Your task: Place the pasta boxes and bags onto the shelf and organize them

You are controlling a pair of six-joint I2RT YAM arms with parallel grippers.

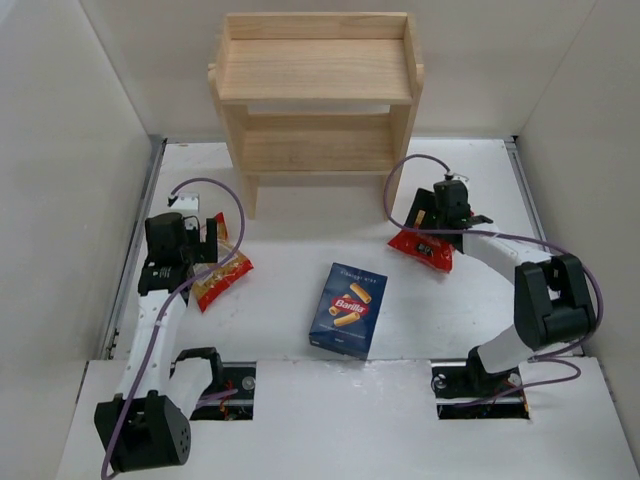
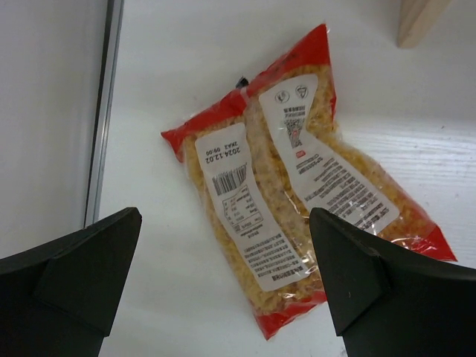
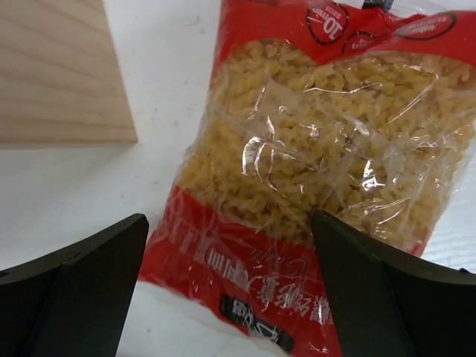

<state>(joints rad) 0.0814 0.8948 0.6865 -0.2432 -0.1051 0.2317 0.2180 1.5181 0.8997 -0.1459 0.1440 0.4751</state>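
On the smooth white table (image 1: 290, 300), left fingers (image 2: 74, 275) spread wide over the left-edge crinkly red plastic bag (image 2: 290, 201). The right fingers (image 3: 82, 290) are spread wide too, over the right-edge bag (image 3: 327, 171).

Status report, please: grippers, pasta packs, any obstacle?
Left gripper open above left bag; right gripper open above right bag. Barilla box flat between bags, shelf bare. No obstacle seen.

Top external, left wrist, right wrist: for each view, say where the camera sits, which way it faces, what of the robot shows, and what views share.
Top external: above and behind the robot, looking down at shelf, Barilla box, left arm, right arm.
Left wrist: on the left arm, looking down at left pasta bag; open left gripper shows.
Right wrist: likewise, over right pasta bag; open right gripper shows.
Shared: top view shows both bags.
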